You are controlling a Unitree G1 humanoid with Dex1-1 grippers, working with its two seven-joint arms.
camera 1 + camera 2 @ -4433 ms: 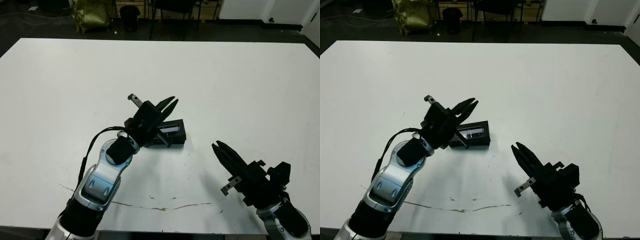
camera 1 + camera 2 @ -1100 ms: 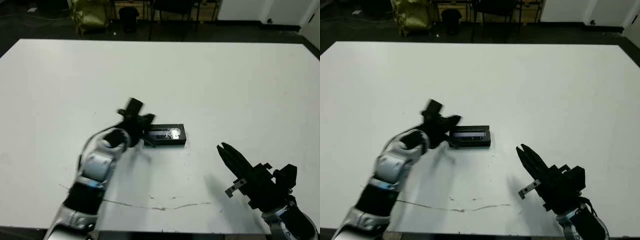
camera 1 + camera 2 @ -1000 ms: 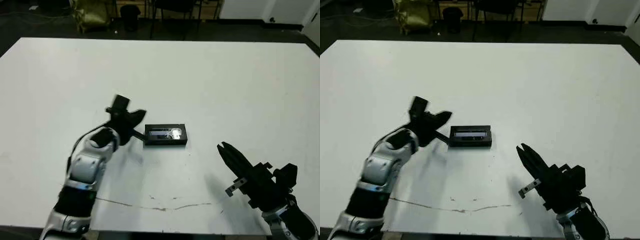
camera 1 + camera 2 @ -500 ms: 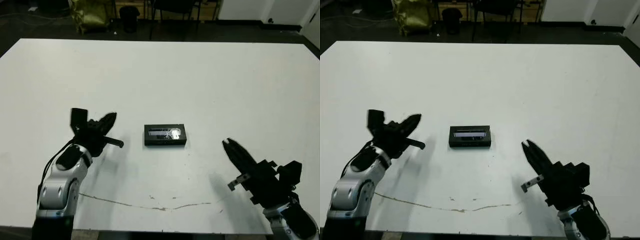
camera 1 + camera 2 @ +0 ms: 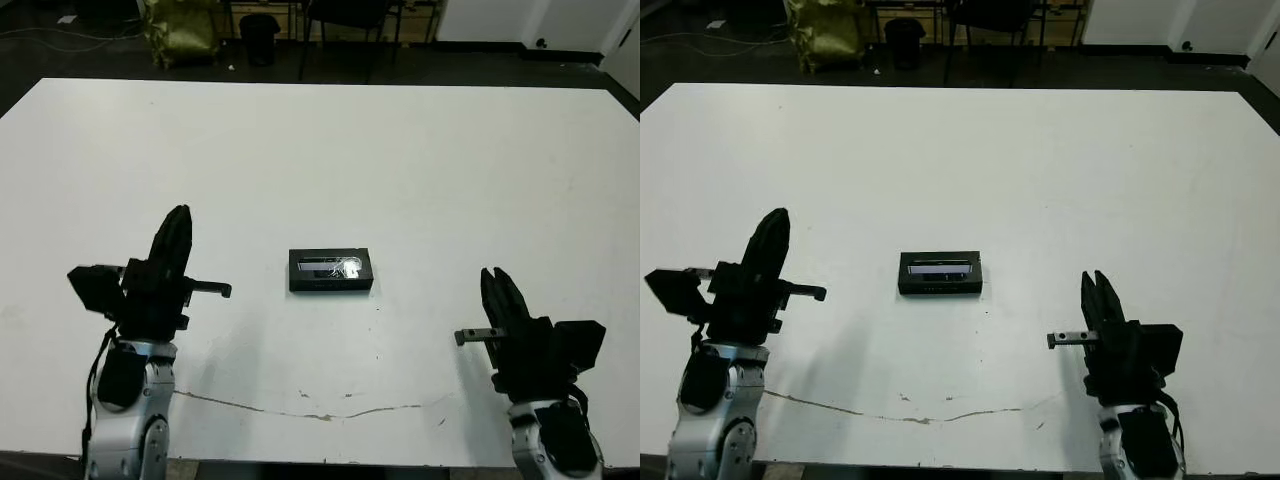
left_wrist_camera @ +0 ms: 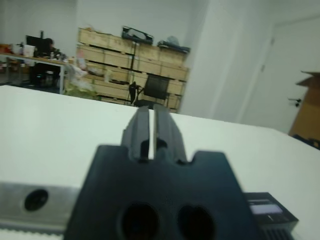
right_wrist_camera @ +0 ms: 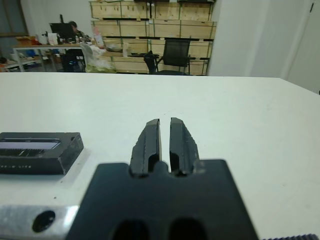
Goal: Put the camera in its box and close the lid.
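The lid (image 5: 331,270), a black cover with a purplish-grey panel on top, lies flat at the middle of the white table (image 5: 450,160). It also shows in the right wrist view as the lid (image 7: 37,150). The box and the camera are hidden; only the cover shows. My left gripper (image 5: 180,215) stands well to the left of the lid, fingers pointing away from me and shut on nothing. To the right of the lid, my right gripper (image 5: 497,278) is likewise shut and empty, with clear table between it and the lid.
A thin dark scratch (image 5: 300,410) runs along the table's near edge. Beyond the far edge stand chairs (image 5: 345,20) and a yellow-green bag (image 5: 180,25). In the right wrist view a person (image 7: 72,27) sits at a distant desk before stacked crates.
My left arm has drawn back from the lid to the left and nearer me, its fingers shut. The right gripper has swung to point straight ahead. The lid now lies flat and untouched.
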